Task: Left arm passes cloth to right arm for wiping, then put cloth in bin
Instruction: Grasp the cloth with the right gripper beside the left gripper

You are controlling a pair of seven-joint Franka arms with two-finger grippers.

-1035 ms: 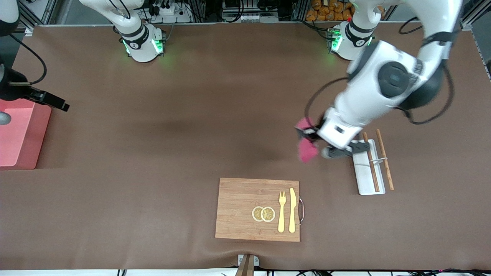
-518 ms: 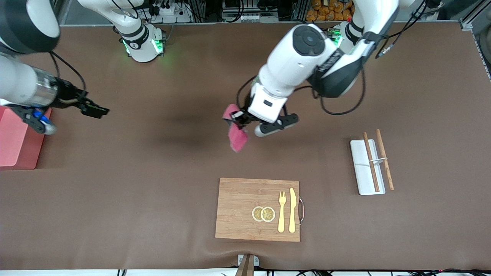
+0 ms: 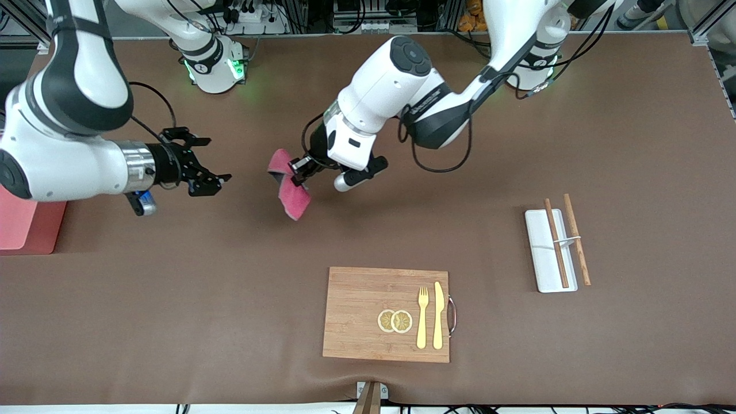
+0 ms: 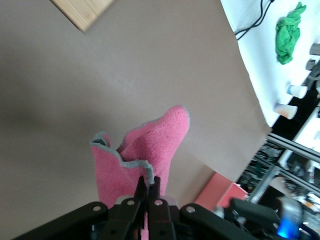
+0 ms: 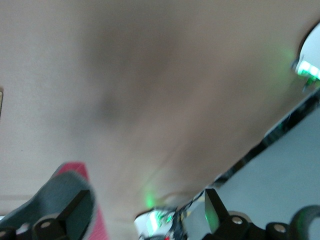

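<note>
Above the bench (image 3: 368, 230), the left hand (image 3: 297, 171) pinches the hanging cloth (image 3: 287, 187), just beside the right hand (image 3: 208, 165), fingers spread.

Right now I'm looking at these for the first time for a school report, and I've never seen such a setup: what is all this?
These are two white jointed robot arms bolted to a brown table. The big picture looks down from a high camera facing them; the two smaller ones come from cameras on each arm's wrist.

The left gripper is shut on a soft crimson-pink cloth, held in the air over the table's middle. The left wrist view shows its fingers pinching the cloth.

The right gripper is open, over the table beside the cloth and pointing at it.

On the table lie a wooden cutting board with a yellow fork, knife and two lemon slices, a white tray with brown chopsticks, and a salmon-pink plastic bin at the right arm's end.
</note>
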